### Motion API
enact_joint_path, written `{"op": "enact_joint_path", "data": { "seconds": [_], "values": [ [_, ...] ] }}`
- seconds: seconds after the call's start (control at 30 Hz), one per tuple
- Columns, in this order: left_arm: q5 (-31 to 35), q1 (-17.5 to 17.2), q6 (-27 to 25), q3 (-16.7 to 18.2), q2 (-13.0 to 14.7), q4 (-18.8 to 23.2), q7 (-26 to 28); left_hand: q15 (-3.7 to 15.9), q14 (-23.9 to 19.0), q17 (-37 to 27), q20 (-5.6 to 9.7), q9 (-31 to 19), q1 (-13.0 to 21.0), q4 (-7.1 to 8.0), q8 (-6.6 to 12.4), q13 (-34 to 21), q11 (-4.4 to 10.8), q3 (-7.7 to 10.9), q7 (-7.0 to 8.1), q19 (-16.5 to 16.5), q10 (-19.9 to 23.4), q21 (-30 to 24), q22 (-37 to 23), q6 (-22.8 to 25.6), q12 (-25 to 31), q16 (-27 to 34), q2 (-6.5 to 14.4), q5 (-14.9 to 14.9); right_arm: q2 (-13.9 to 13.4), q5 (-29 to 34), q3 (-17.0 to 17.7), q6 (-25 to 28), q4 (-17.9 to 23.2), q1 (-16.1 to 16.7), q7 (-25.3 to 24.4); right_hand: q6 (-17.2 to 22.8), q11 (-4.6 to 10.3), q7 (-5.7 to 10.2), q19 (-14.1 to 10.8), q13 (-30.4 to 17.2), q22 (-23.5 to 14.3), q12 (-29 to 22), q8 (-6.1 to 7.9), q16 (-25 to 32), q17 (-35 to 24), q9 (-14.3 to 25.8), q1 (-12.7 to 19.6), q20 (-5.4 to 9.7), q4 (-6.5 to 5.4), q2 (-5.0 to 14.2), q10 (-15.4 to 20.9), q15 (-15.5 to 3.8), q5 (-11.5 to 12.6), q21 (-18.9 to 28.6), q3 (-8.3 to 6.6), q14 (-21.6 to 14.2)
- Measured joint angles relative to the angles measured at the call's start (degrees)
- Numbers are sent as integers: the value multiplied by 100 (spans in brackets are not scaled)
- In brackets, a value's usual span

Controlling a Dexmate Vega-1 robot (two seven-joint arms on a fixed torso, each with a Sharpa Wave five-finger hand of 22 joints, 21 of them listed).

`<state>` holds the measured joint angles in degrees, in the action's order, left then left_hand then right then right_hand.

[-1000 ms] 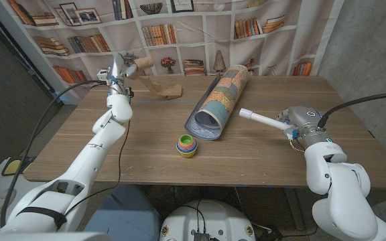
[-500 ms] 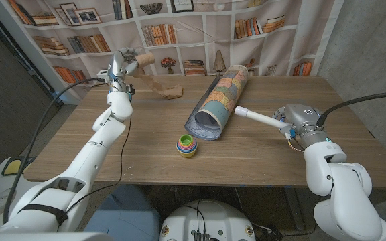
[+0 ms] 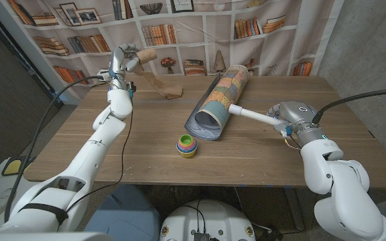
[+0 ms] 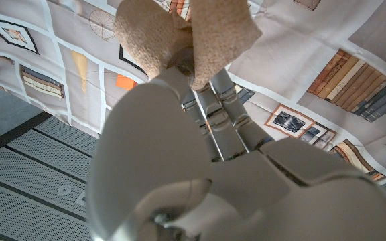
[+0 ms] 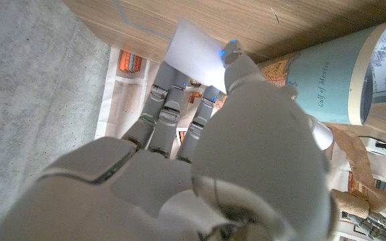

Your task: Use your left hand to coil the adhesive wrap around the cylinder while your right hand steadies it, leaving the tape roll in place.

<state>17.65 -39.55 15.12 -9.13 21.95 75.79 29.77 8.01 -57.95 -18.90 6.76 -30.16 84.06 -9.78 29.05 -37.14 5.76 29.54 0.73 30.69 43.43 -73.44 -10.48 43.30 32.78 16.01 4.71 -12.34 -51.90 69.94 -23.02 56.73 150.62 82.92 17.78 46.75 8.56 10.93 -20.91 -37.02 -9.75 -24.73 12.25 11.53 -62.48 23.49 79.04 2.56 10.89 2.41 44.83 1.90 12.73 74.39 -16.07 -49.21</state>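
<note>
Hard to read the left hand (image 3: 122,59) up in the upper left of the head view; its fingers are closed on the tan tape roll (image 3: 146,55), and the wrist view puts that roll (image 4: 169,30) right at the fingertips, partly hidden by the hand's back; a strip of adhesive wrap (image 3: 159,86) trails down from it to a crumpled end on the table (image 3: 112,144); over at right of centre, the right hand (image 3: 288,119) grips a white cylinder (image 3: 253,116), fingers wrapped round it, the far tip just beside the big map tube (image 3: 220,100), contact unclear; stacked coloured cups (image 3: 187,144) sit low centre.
</note>
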Motion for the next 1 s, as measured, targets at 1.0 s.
{"op": "enact_joint_path", "data": {
  "seconds": [1.0],
  "values": [
    [-417,99,456,-114,-102,136,-244,0,0,-11,20,-80,21,-1,23,159,8,0,21,-82,7,-74,10,-21,-101,-72,-38,41,33,-40,-587,-107,-11,-509,-332,0,18,0,-2,-27,1,11,0,19,-28,4,-11,-2,0,-22,18,10,7,20,0,-10]
  ]
}}
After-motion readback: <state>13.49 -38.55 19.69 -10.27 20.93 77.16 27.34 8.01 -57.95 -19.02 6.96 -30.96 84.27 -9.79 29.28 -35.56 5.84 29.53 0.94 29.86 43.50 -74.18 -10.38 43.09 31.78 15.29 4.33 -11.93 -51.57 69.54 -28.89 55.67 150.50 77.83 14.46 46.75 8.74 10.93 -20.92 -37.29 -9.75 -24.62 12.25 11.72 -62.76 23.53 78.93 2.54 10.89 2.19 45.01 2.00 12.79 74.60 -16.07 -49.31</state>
